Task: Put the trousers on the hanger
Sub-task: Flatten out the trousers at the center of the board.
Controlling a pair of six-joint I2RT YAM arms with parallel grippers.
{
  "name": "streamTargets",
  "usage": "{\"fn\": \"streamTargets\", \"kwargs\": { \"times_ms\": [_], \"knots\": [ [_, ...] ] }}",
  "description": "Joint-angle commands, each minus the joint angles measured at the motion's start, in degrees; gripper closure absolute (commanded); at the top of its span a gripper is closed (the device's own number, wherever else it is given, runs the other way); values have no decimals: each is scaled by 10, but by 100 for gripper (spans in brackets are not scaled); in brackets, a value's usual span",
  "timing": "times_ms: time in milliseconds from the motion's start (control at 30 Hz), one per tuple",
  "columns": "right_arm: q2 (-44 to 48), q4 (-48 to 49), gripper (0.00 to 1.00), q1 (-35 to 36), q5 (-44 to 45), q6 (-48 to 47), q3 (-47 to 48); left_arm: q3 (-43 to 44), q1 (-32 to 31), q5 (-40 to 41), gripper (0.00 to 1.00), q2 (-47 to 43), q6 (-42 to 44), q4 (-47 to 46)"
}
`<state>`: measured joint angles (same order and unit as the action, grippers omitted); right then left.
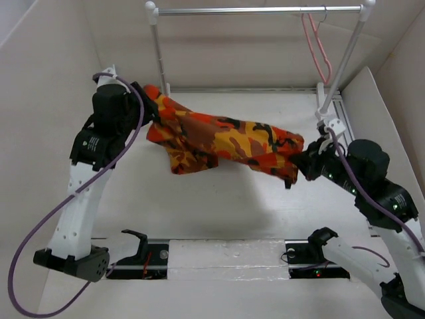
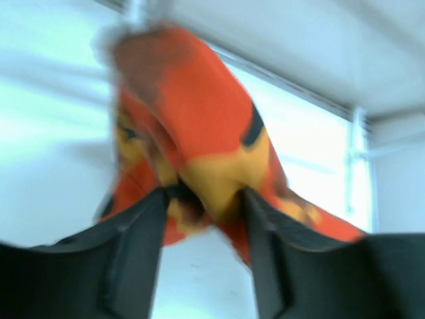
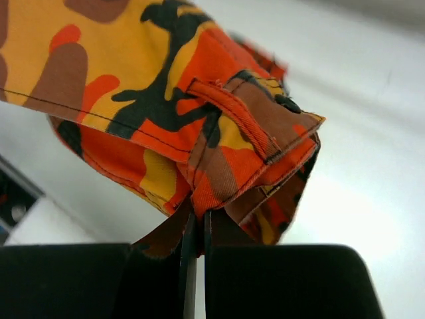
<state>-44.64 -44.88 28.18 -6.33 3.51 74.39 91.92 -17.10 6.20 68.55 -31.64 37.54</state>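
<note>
The camouflage trousers [image 1: 219, 139] hang stretched between my two grippers, above the white table [image 1: 219, 212]. My left gripper [image 1: 147, 106] is half open around a thick bunch of the cloth at its far-left end. In the left wrist view the bunch [image 2: 199, 113] sits between the spread fingertips of the left gripper [image 2: 202, 199], and that view is blurred. My right gripper [image 1: 300, 163] is shut on the right end. In the right wrist view the right gripper [image 3: 198, 216] pinches a hemmed edge of the trousers [image 3: 153, 100]. The pink hanger [image 1: 319, 50] hangs on the rail at back right, apart from both grippers.
The metal rail [image 1: 259, 10] on two white posts [image 1: 159, 60] spans the back of the table. White walls [image 1: 40, 86] enclose the left, right and back. A black base track [image 1: 226, 269] with two black brackets runs along the near edge.
</note>
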Motion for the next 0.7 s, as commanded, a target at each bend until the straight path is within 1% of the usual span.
{"fn": "streamTargets", "kwargs": {
  "times_ms": [0,33,67,133,167,200,233,267,300,333,367,400,433,467,500,533,600,633,667],
  "knots": [
    [25,-164,100,-2,-29,4,-81,-17,15,115,51,-18,40,119],
    [53,-165,100,-2,-105,20,-124,-32,15,121,48,-31,41,119],
    [71,-163,100,4,-141,26,-215,-49,15,128,47,-39,38,119],
    [131,-180,100,4,-192,32,-288,-80,15,158,47,-57,26,126],
    [144,-194,100,4,-196,26,-325,-85,15,171,47,-68,13,127],
    [149,-212,100,4,-195,15,-332,-96,15,185,47,-88,11,118],
    [148,-238,96,4,-208,-16,-336,-103,15,184,38,-95,9,111],
    [132,-245,85,4,-220,-28,-338,-111,15,175,34,-102,9,101],
    [121,-249,79,4,-221,-57,-333,-132,15,141,30,-103,20,74],
    [86,-250,49,4,-193,-87,-314,-150,15,105,29,-86,19,56],
    [86,-250,49,4,-192,-87,-304,-159,15,87,29,-76,19,56],
    [73,-240,40,4,-190,-97,-294,-169,15,75,30,-64,18,50],
    [61,-236,34,4,-190,-111,-285,-182,8,72,30,-55,18,42],
    [33,-232,28,4,-182,-119,-274,-209,-17,72,30,-37,18,21],
    [18,-230,26,4,-170,-129,-245,-218,-22,73,30,-26,16,17],
    [5,-223,24,4,-137,-132,-229,-227,-22,71,29,-17,15,14],
    [-23,-190,24,4,-92,-126,-196,-268,-22,68,29,4,18,-18],
    [-29,-168,27,4,-47,-117,-195,-277,-22,60,29,10,19,-29],
    [-33,-139,33,-6,-30,-107,-202,-283,-22,47,29,27,21,-45]
  ]
}}
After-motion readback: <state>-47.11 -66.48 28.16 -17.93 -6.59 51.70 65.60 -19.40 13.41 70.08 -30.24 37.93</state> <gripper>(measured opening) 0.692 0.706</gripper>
